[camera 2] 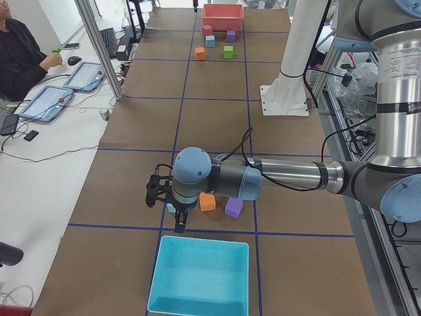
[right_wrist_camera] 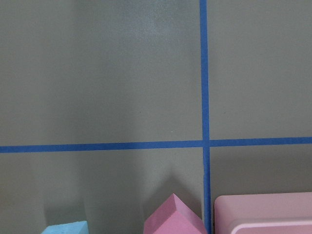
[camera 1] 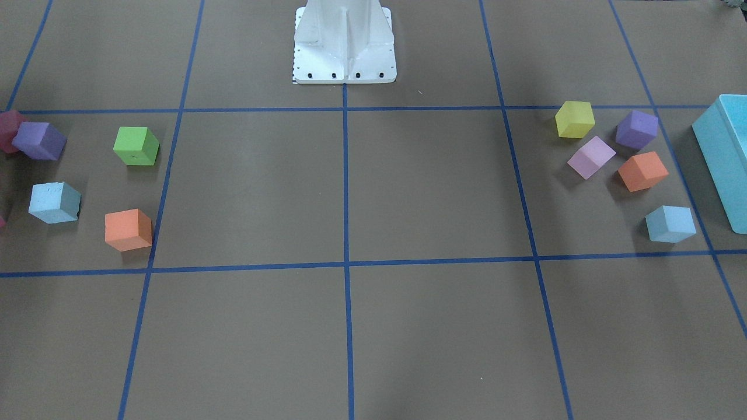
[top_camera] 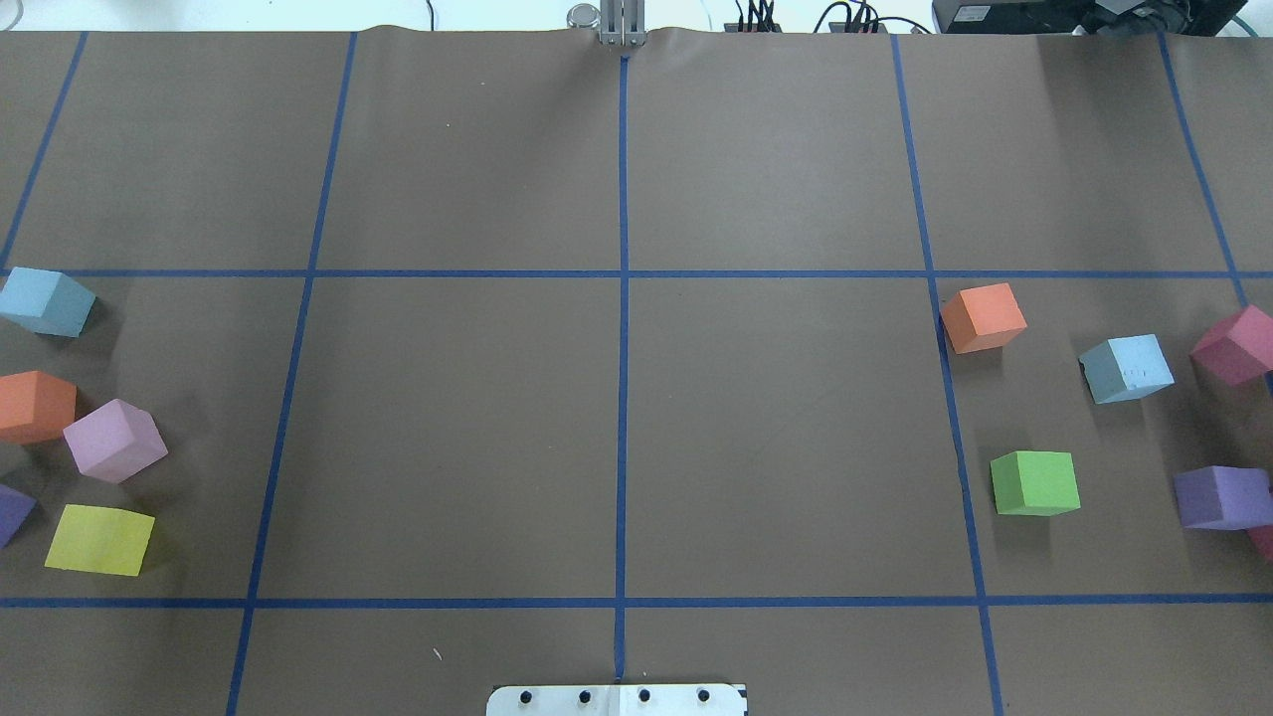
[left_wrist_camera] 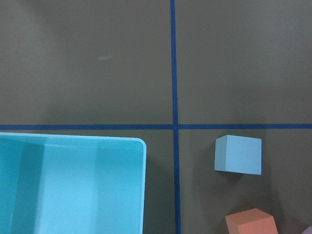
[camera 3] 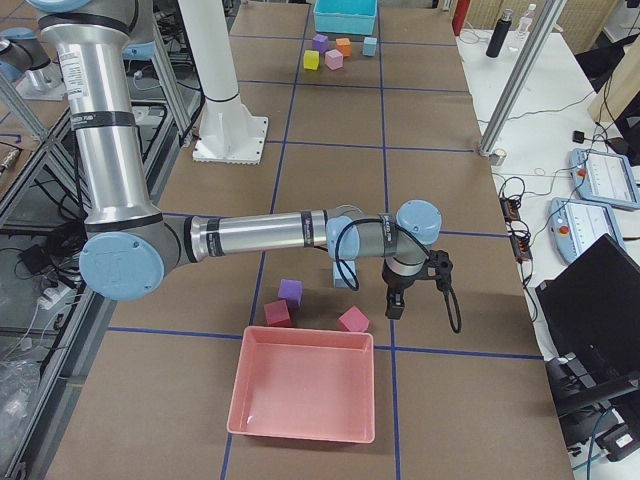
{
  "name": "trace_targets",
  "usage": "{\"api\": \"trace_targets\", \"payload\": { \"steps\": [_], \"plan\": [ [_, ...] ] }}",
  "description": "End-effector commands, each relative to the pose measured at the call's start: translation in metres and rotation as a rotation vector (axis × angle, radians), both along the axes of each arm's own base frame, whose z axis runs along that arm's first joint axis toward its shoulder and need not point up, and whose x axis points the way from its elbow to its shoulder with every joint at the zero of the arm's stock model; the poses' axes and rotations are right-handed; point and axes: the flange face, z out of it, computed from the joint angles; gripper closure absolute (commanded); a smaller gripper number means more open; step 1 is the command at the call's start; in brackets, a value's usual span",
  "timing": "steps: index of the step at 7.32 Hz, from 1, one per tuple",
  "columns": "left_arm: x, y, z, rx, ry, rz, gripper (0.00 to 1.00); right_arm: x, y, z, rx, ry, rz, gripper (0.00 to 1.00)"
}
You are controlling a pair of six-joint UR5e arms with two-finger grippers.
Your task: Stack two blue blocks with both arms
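One pale blue block [camera 1: 671, 224] lies on the robot's left side, next to the turquoise box [camera 1: 726, 157]; it also shows in the overhead view [top_camera: 45, 301] and the left wrist view [left_wrist_camera: 238, 154]. The other blue block [camera 1: 54, 202] lies on the robot's right side [top_camera: 1127, 368], with only its top edge in the right wrist view [right_wrist_camera: 63, 228]. The left gripper [camera 2: 179, 222] points down well above the first block, near the box's edge. The right gripper [camera 3: 394, 303] points down from well above the table. I cannot tell whether either is open or shut.
Green [camera 1: 136, 146], orange [camera 1: 128, 230] and purple [camera 1: 39, 140] cubes lie near the right-side block, beside a pink tray [camera 3: 300, 385]. Yellow [camera 1: 575, 119], lilac [camera 1: 591, 157], orange [camera 1: 642, 171] and purple [camera 1: 637, 129] cubes lie near the left-side block. The white base [camera 1: 344, 41] stands at mid-table.
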Motion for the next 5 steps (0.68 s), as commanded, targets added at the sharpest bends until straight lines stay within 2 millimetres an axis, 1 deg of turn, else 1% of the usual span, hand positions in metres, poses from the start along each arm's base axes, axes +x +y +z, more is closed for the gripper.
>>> {"api": "trace_targets", "payload": {
  "steps": [1, 2, 3, 4, 5],
  "plan": [
    [0.0, 0.0, 0.0, -0.001, 0.0, 0.0, 0.02, 0.0, 0.0, -0.001, 0.001, -0.004, -0.002, 0.0],
    [0.0, 0.0, 0.0, 0.001, 0.0, 0.001, 0.02, -0.002, -0.003, -0.012, 0.02, -0.022, -0.002, 0.0],
    [0.0, 0.0, 0.0, -0.001, 0.0, 0.0, 0.02, -0.003, -0.006, -0.018, 0.028, -0.037, -0.002, 0.0],
    [0.0, 0.0, -0.001, 0.001, 0.001, 0.0, 0.02, -0.004, 0.001, -0.01, 0.016, -0.046, -0.002, 0.0],
    [0.0, 0.0, -0.001, 0.0, 0.003, 0.001, 0.02, -0.022, -0.001, -0.017, 0.016, -0.053, -0.024, 0.0]
  ]
}}
